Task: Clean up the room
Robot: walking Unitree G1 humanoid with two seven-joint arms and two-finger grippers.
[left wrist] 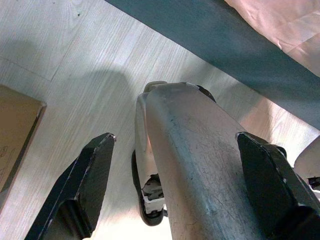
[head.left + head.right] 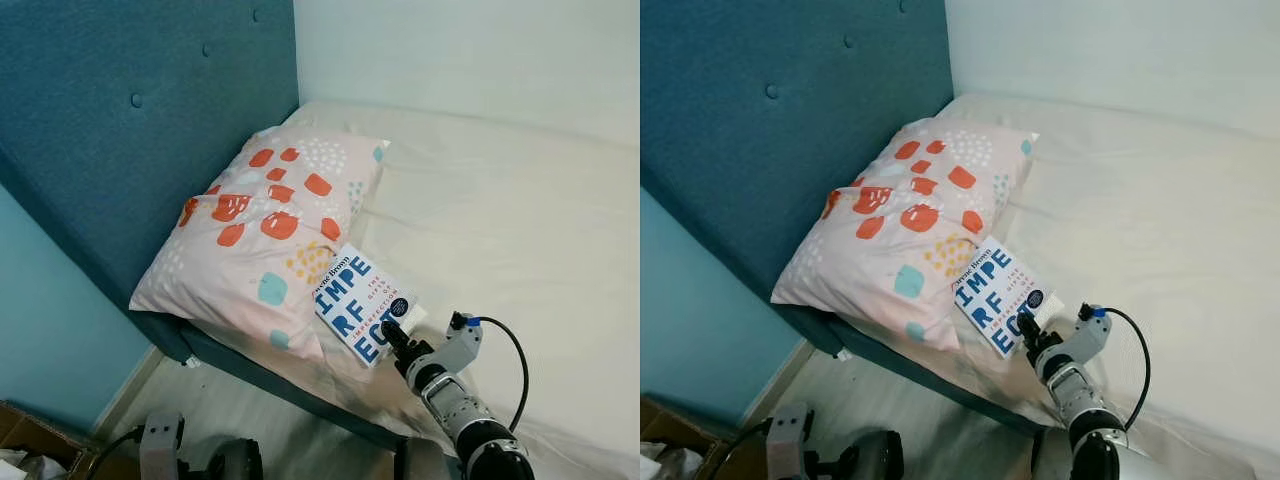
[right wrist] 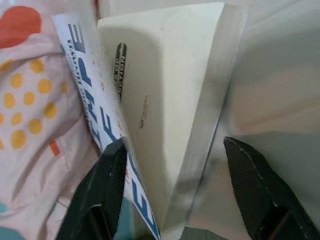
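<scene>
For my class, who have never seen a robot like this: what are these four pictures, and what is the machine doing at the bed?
Two pictures come from the humanoid robot's head, looking down at a bed. A patterned pillow lies by the blue headboard, with a book lying beside it. The other two come from wrist cameras. The right gripper has its fingers open on either side of the book's lower edge, not yet closed. The left gripper hangs open over the wooden floor.
</scene>
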